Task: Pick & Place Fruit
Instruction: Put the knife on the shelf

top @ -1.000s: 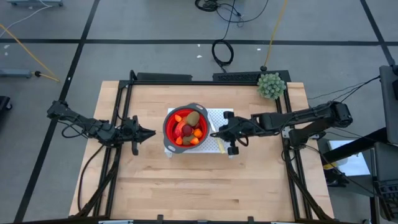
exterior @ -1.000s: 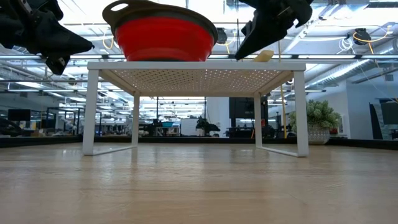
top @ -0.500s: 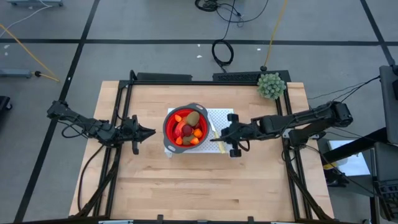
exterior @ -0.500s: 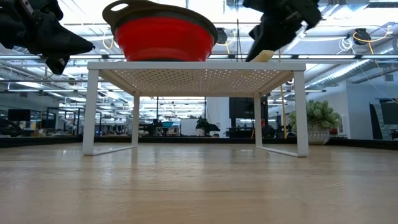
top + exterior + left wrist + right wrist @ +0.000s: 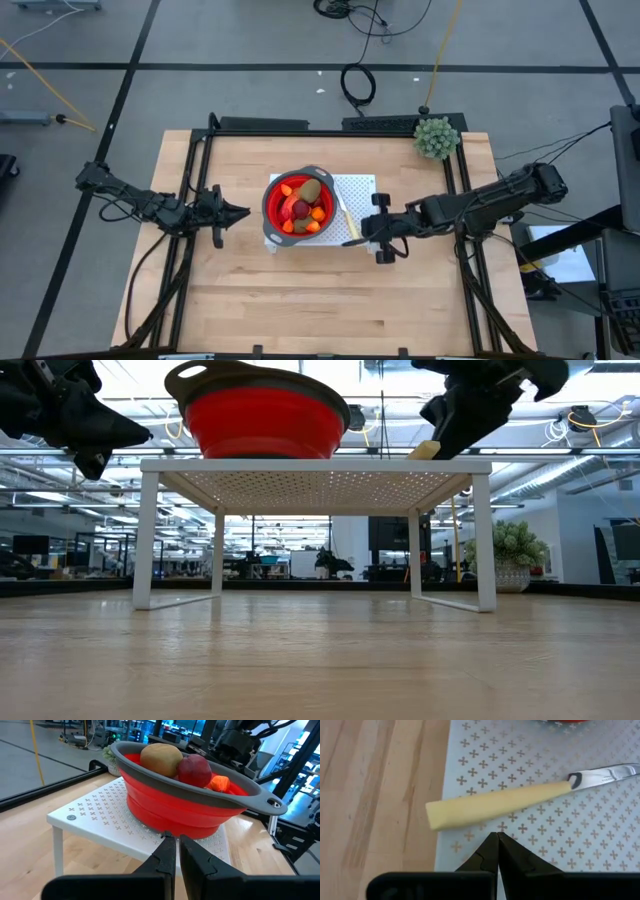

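Observation:
The fruit [image 5: 300, 205] lies piled in a red bowl [image 5: 268, 205] with a grey rim, standing on a white perforated shelf [image 5: 362, 185]. In the left wrist view a brown kiwi-like piece [image 5: 161, 759], a dark red ball [image 5: 194, 769] and an orange bit [image 5: 219, 783] show above the rim. My left gripper [image 5: 245, 212] hovers slightly open to the left of the bowl, pointing at it. My right gripper [image 5: 350, 240] is shut over the shelf's near right corner, just short of a knife's pale wooden handle [image 5: 495, 805], and holds nothing.
The knife [image 5: 347, 218] lies on the shelf to the right of the bowl, blade toward the far side. A green bushy ball [image 5: 437, 137] stands at the table's far right corner. Bare wooden tabletop [image 5: 300, 300] stretches in front of the shelf.
My right gripper has swung from beside the bowl toward the table's near edge and slightly right, along the knife to its handle end, tipping further downward. It has stayed shut. The fruit, bowl and knife have not moved.

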